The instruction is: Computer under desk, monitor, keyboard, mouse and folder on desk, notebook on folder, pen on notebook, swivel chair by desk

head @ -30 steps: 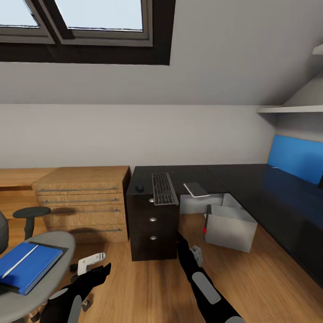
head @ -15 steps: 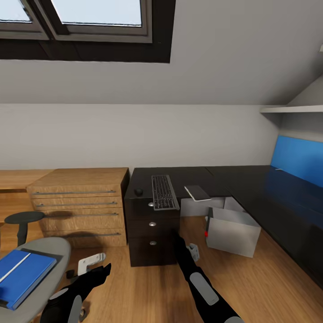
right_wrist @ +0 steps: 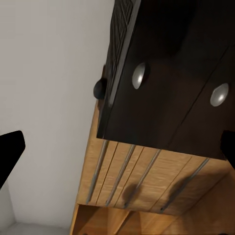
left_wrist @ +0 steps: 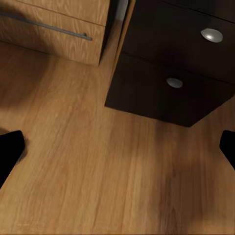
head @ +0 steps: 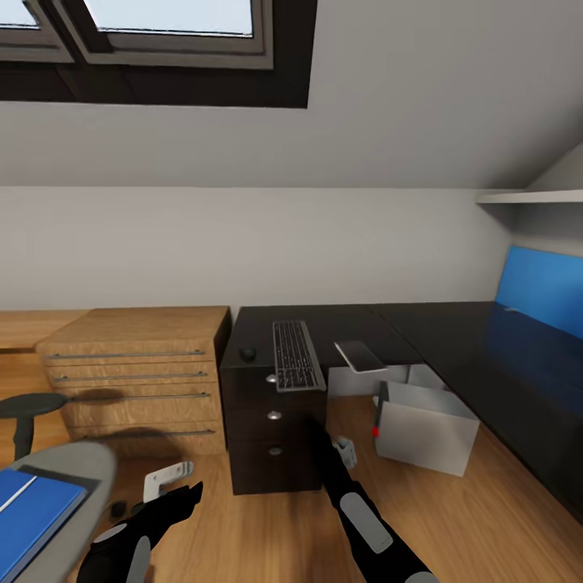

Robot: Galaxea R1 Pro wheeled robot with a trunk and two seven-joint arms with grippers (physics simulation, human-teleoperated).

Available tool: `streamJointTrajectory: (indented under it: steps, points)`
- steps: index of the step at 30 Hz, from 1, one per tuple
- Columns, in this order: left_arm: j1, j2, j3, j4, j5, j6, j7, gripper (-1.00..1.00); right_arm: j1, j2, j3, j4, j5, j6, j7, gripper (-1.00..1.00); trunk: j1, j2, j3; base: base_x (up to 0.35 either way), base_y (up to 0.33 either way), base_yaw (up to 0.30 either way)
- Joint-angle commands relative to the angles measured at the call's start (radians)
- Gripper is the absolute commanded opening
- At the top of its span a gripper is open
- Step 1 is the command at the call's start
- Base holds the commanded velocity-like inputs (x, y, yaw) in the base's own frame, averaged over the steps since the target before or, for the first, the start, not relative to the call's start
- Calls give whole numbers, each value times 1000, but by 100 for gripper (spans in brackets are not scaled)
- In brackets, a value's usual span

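Note:
The black desk point(head: 453, 324) runs along the back wall and down the right side. On it lie the grey keyboard point(head: 295, 366), the small black mouse point(head: 248, 353) left of it, and a flat grey slab point(head: 360, 356) to its right. The grey computer case point(head: 425, 425) stands on the floor in the desk's corner. At the lower left is the grey swivel chair seat point(head: 69, 474), holding a blue book point(head: 28, 518) with a white pen point(head: 14, 500) on it. My left gripper point(head: 190, 494) and right gripper point(head: 320, 441) hang open and hold nothing, at about desk height.
A black drawer unit point(head: 271, 421) carries the desk's left end, with a wooden chest of drawers point(head: 134, 380) beside it. A blue panel point(head: 538, 291) stands at the far right, under a shelf point(head: 530, 196). Wooden floor point(head: 486, 518) stretches between me and the desk.
The whole picture has shifted: the camera has moved forward, so the chair and blue book slid toward the left edge. Both arms keep their pose.

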State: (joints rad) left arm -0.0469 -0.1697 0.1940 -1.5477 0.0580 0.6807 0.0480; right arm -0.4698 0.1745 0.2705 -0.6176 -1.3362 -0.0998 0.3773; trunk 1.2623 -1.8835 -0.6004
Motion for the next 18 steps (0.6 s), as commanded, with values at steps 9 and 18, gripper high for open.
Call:
streamJointTrajectory:
  steps: [9,18]
  points:
    - [-1,1,2,-3,9,6,4,100,-1,0,-1,4,-13,-1,-1,100,0,0,-1,196,0,0]
    - [-1,1,2,-6,10,8,4,100,-1,0,-2,6,-17,0,-4,100,0,0,-1,180,4,0]
